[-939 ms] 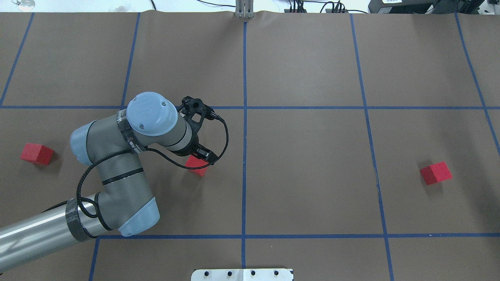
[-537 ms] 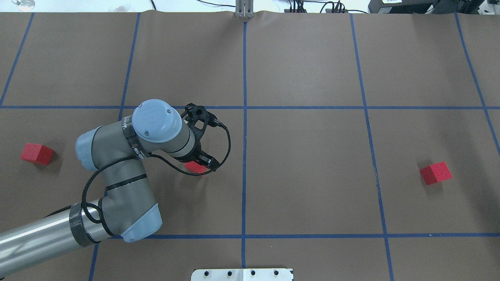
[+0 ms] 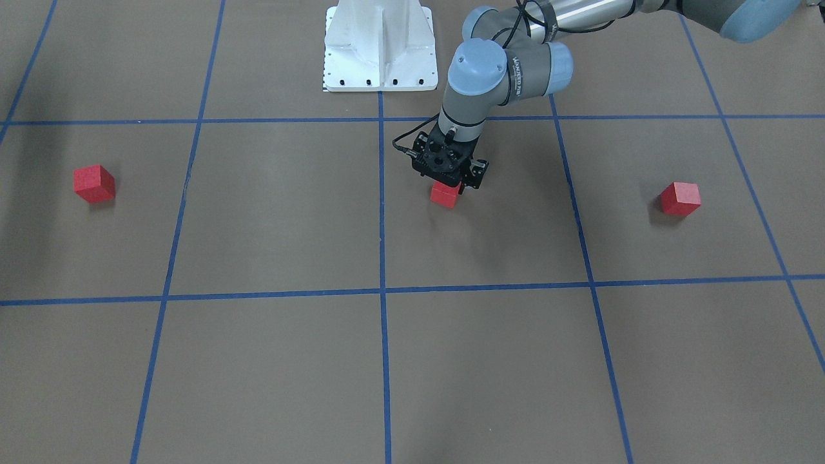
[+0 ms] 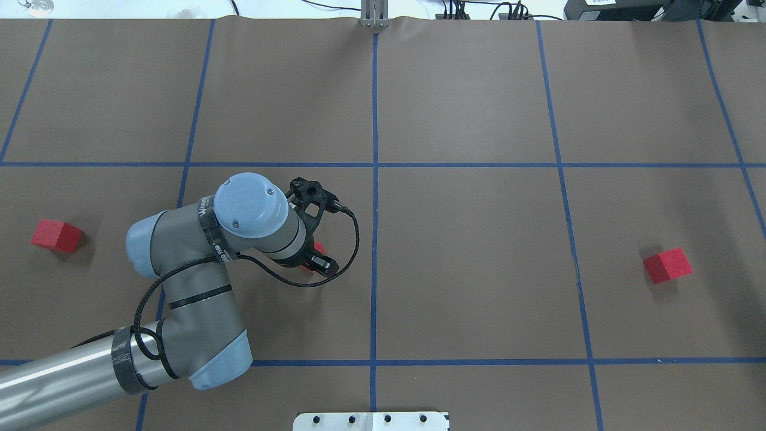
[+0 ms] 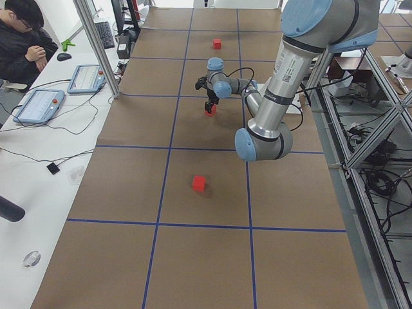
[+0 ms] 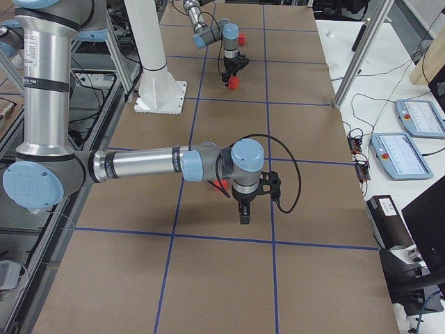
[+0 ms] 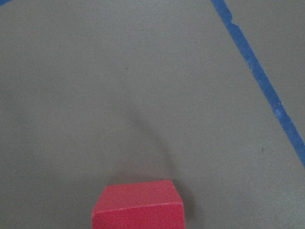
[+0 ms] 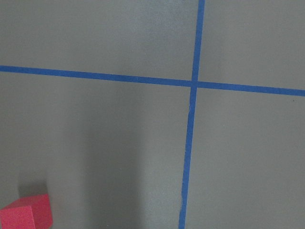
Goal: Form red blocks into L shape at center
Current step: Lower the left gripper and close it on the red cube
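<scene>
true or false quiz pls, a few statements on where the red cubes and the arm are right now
1. The left gripper is over the middle red cube. True.
2. The three cubes touch in an L. False: they lie far apart, with the far-left cube and the far-right cube each alone.
3. Every cube lies inside a grid square, off the blue tape. True.
4. Two arms show in the overhead view. False: only the left arm shows there.

— What place was that?
— A robotics lab, from where I drove it: at ten o'clock in the left-side view an operator (image 5: 22, 38) sat by teach pendants (image 5: 85, 77) and an aluminium post (image 5: 96, 45), cables (image 5: 385, 193) at three o'clock.
</scene>
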